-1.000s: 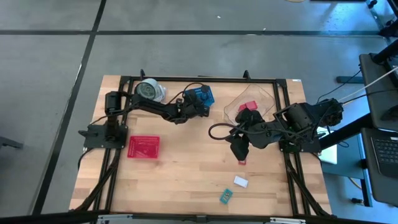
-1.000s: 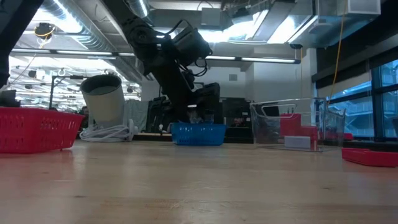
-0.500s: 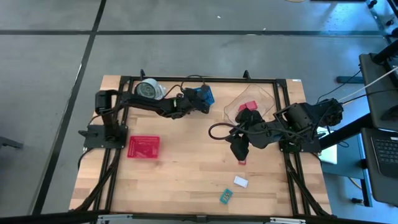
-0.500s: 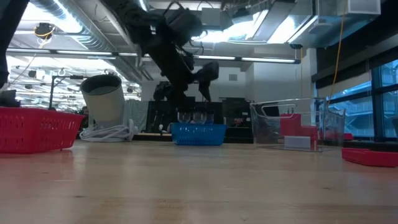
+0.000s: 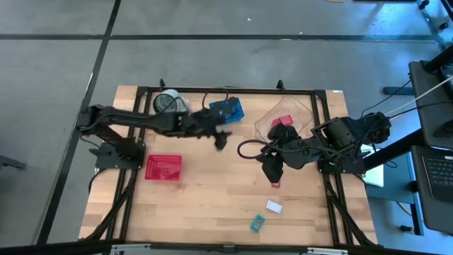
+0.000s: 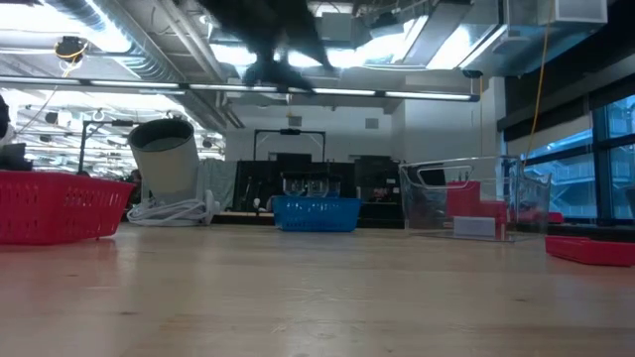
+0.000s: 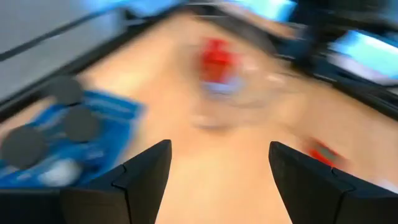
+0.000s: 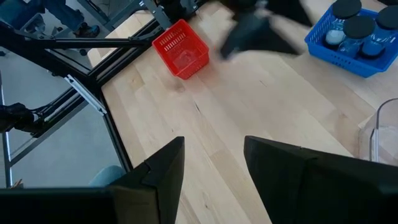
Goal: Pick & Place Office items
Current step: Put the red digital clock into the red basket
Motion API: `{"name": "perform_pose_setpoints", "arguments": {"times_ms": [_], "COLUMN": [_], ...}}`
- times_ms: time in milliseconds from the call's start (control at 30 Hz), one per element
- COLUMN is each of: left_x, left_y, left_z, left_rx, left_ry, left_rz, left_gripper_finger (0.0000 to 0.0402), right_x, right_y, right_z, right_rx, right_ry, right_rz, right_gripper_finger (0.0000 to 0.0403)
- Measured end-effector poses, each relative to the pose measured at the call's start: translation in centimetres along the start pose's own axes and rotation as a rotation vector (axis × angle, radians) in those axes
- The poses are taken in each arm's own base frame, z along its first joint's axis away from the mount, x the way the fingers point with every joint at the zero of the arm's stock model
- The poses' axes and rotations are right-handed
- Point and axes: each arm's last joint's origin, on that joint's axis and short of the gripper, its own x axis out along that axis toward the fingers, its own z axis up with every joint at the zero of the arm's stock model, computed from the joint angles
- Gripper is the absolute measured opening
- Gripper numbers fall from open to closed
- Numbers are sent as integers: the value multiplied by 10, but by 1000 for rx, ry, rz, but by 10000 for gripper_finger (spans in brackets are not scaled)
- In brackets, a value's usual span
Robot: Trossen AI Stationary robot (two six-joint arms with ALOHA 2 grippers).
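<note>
My left gripper (image 5: 221,139) hovers open over bare wood, just near of the blue basket (image 5: 228,110), which holds jars with black lids (image 7: 28,144). It is blurred in the right wrist view (image 8: 252,31). My right gripper (image 5: 272,171) is open and empty (image 8: 214,180), beside the clear tub (image 5: 283,122), which holds red blocks (image 5: 284,121). A small red block (image 5: 274,183) lies on the table just near of the right gripper. A white block (image 5: 274,207) and a teal block (image 5: 257,223) rest flat on the wood nearer the near edge.
A red tray (image 5: 163,167) sits on the table's left part. A grey-and-white cylinder (image 5: 168,103) stands at the far edge, left of the basket. A black cable (image 5: 248,147) loops from the right arm. Bare wood stretches between the two grippers and along the near edge.
My left gripper has risen from the blue basket and swung toward the table's near edge, moving fast enough to blur. Its arm has stretched out, and its base joint has turned toward the left. The right arm has kept still.
</note>
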Motion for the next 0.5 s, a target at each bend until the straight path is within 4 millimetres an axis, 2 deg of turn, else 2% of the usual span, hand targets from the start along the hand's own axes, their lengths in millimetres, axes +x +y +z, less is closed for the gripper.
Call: {"name": "perform_pose_setpoints", "arguments": {"times_ms": [100,233,367,500], "left_x": [-29,-62,-84,-100], "left_y": [-25,-59,-86,-104], "left_z": [-3,-17,-35,-50], "left_rx": [115,263,372,412], "left_ry": [9,2,0,18], "left_rz": [-172,-335,-446,-524], "left_gripper_finger": [267,266,266,266], "right_x": [0,0,0,2], "right_y": [1,4,9,10], "right_z": [0,3,7,12], "right_rx": [3,19,38,2], "right_ry": [-6,-26,-63,-128], "right_rz": [5,35,88,72], "right_gripper_finger": [170,170,170,170]}}
